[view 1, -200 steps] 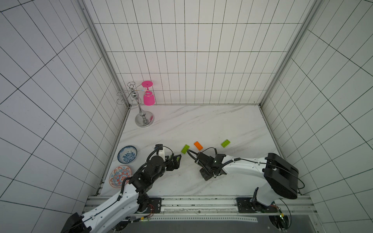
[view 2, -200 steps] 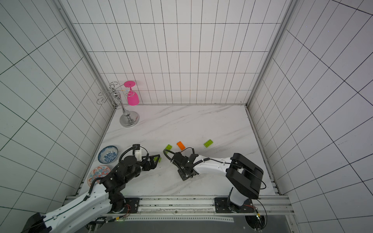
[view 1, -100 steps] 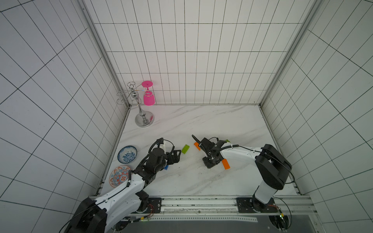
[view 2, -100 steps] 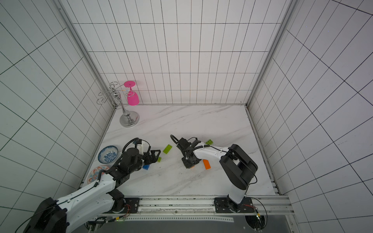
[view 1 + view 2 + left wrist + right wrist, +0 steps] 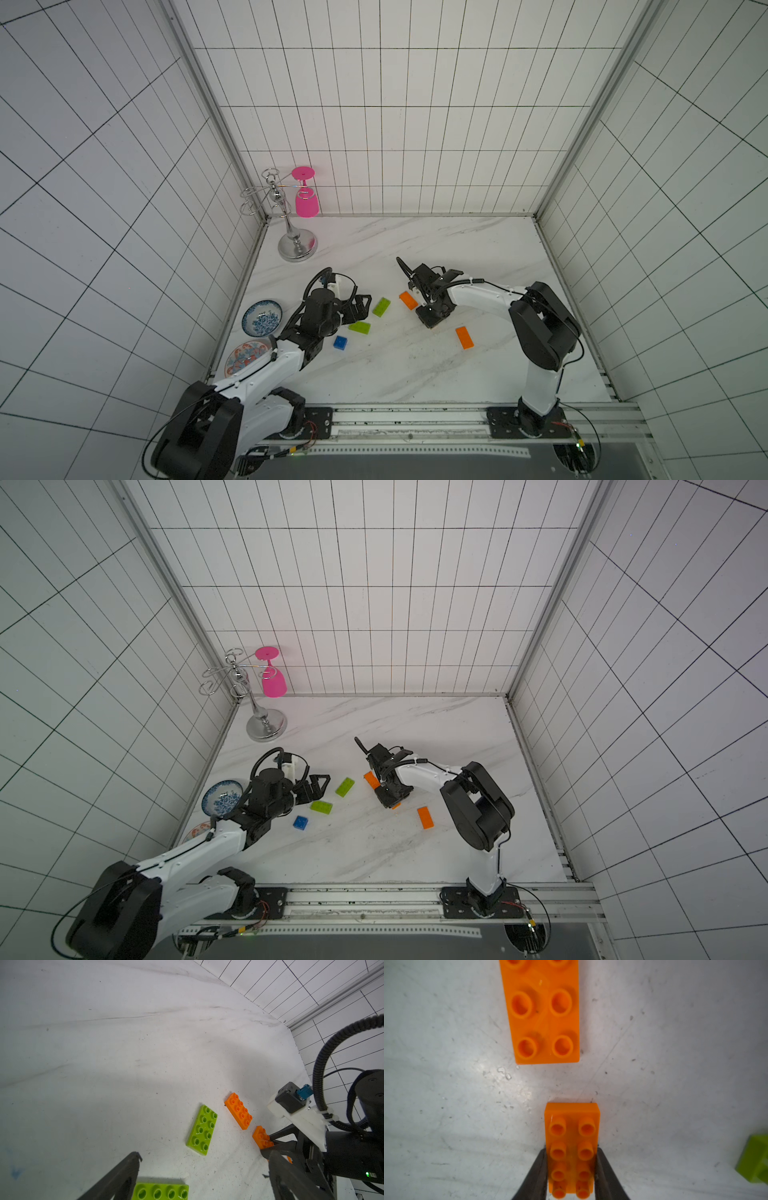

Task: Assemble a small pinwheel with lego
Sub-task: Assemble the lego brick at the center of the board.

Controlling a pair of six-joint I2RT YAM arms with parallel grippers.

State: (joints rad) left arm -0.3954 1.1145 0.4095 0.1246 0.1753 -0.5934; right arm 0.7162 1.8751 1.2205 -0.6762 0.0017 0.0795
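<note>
No assembled pinwheel shows; the lego lies loose on the marble table. My right gripper is shut on an orange brick, held by its long sides low over the table, end-on to a second orange brick. A third orange brick lies nearer the front. My left gripper stands open, empty, with one lime-green brick near its fingers and another just ahead. The blue square brick lies beside the left wrist.
A chrome glass rack with a hanging pink glass stands at the back left. Two patterned dishes sit by the left wall. A lime-green brick edge shows beside the right gripper. Tiled walls enclose three sides.
The right arm has swung back, uncovering the front orange brick, its gripper still shut on its brick. The left gripper has shifted away from me, uncovering a lime-green brick.
</note>
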